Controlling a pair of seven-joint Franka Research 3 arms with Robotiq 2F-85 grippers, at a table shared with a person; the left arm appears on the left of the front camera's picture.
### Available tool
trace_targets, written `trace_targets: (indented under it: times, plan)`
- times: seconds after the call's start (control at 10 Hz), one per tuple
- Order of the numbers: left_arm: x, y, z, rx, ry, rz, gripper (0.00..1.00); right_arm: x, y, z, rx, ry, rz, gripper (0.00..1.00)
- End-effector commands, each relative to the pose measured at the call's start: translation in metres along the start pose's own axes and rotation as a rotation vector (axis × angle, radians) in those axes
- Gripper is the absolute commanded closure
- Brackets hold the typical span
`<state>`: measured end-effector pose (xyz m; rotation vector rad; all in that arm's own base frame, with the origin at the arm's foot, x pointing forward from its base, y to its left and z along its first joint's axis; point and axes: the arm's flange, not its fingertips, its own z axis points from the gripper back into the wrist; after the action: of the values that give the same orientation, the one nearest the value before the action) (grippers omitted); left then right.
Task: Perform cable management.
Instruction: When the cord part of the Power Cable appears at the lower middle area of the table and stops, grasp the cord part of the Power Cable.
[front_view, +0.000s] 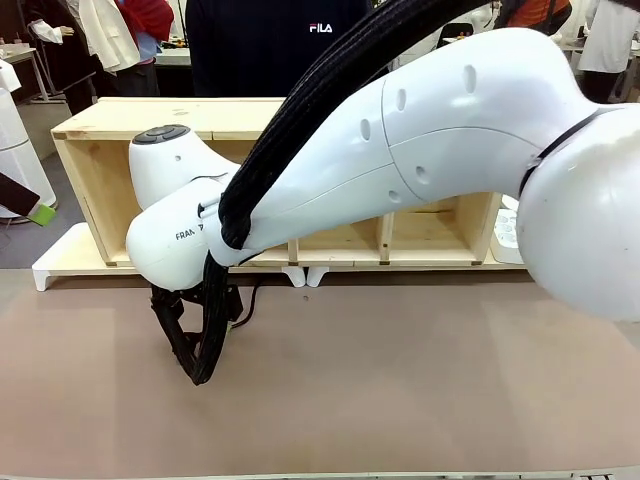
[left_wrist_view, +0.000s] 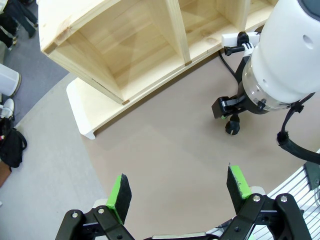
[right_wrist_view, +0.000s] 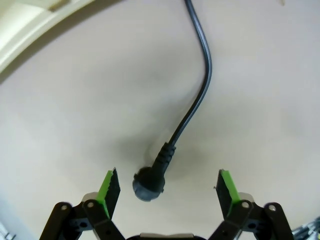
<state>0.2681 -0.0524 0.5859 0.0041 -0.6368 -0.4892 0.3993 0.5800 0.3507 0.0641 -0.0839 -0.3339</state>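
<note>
Right gripper (right_wrist_view: 169, 182) jaws wide open, flat green pads (right_wrist_view: 109, 187) on black fingers, nothing clamped. The round black plug (right_wrist_view: 148, 185) sits in the gap between them, nearer one pad, touching neither. From its ribbed collar the cable (right_wrist_view: 202, 65), thin, smooth, black and rubbery, curves away across the table (right_wrist_view: 260, 100), which has a matte tan-brown surface. It runs toward a smooth cream-white curved base edge (right_wrist_view: 30, 25). Left gripper (left_wrist_view: 179, 182) jaws also wide open and holding nothing. Its green pads are over bare table, well apart from the plug. In the left wrist view the plug lies on the table just under the right gripper's black fingers. A black cord runs back from there to the foot of the shelf (left_wrist_view: 125, 45). The shelf is pale raw wood with visible grain, boxy open compartments and upright dividers, sitting on a white base. From the front, the glossy white rounded right arm (front_view: 450, 130) reaches across to the left half of the table. A thick black woven hose bundle (front_view: 300, 120) is draped along it and hangs in a loop in front of the gripper.
</note>
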Motion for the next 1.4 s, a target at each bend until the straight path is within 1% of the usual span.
trace_targets:
  times: [0.0, 0.2, 0.4, 0.6, 0.7, 0.8, 0.9, 1.0, 1.1, 1.2, 1.3]
  plan:
    - [0.000, 0.000, 0.000, -0.003, -0.004, -0.001, 0.00, -0.001, 0.006, -0.006, 0.001, -0.063, -0.072, 0.00]
    - [0.000, 0.000, 0.000, -0.003, -0.004, -0.001, 0.00, 0.002, 0.005, -0.015, 0.010, -0.072, -0.108, 0.00]
    - [0.000, 0.000, 0.000, -0.003, -0.004, -0.001, 0.00, 0.005, 0.006, -0.023, 0.011, -0.054, -0.120, 0.00]
    - [0.000, 0.000, 0.000, -0.003, -0.004, -0.001, 0.00, 0.003, 0.009, -0.031, -0.015, -0.032, -0.126, 0.00]
    - [0.000, 0.000, 0.000, -0.003, -0.004, -0.001, 0.00, 0.003, 0.009, -0.035, -0.035, -0.038, -0.126, 0.00]
    - [0.000, 0.000, 0.000, -0.003, -0.004, -0.001, 0.00, 0.003, 0.008, -0.035, -0.033, -0.042, -0.131, 0.19]
    - [0.000, 0.000, 0.000, -0.003, -0.004, -0.001, 0.00, 0.003, 0.007, -0.036, -0.022, -0.038, -0.128, 0.20]
    - [0.000, 0.000, 0.000, -0.003, -0.004, -0.001, 0.00, 0.003, 0.008, -0.035, -0.032, -0.033, -0.127, 0.39]
    - [0.000, 0.000, 0.000, -0.003, -0.004, -0.001, 0.00, 0.003, 0.008, -0.034, -0.045, -0.034, -0.123, 0.26]
    - [0.000, 0.000, 0.000, -0.003, -0.004, -0.001, 0.00, 0.003, 0.008, -0.034, -0.049, -0.028, -0.120, 0.59]
    - [0.000, 0.000, 0.000, -0.003, -0.004, -0.001, 0.00, 0.003, 0.008, -0.034, -0.051, -0.024, -0.121, 0.46]
